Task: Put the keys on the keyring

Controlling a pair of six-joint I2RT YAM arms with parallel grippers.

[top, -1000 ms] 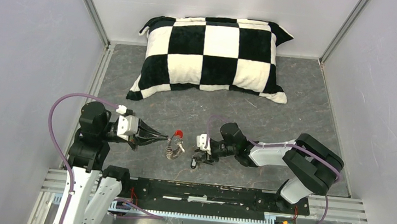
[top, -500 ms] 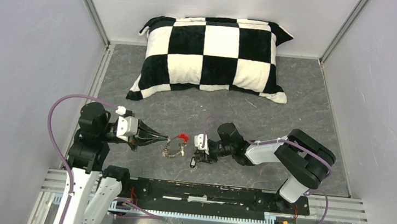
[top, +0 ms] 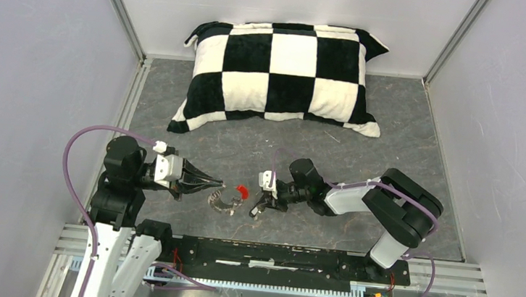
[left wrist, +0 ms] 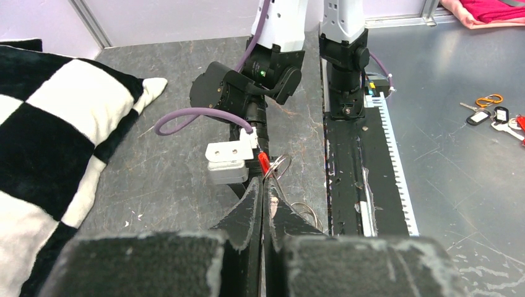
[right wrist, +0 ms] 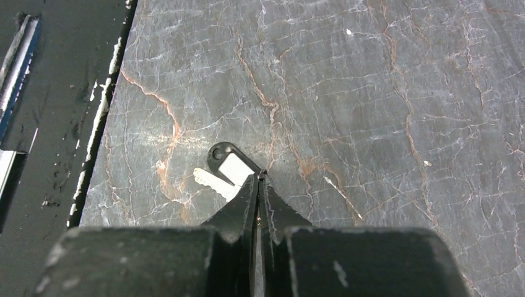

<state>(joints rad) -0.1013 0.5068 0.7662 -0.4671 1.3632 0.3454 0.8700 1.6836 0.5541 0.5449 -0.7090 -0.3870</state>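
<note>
Keyring (top: 224, 203) pinched in my closed left hand (top: 220, 184); right hand (right wrist: 257, 177) closed too, tips touching a key (right wrist: 228, 168) on the table (right wrist: 371, 93).

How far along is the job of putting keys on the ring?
Done: a key with a red tag is on the ring. In hand: the left fingers pinch the ring; the right fingers are closed at one key lying flat, grip unclear. Left: thread the black-tagged key still on the table.
</note>
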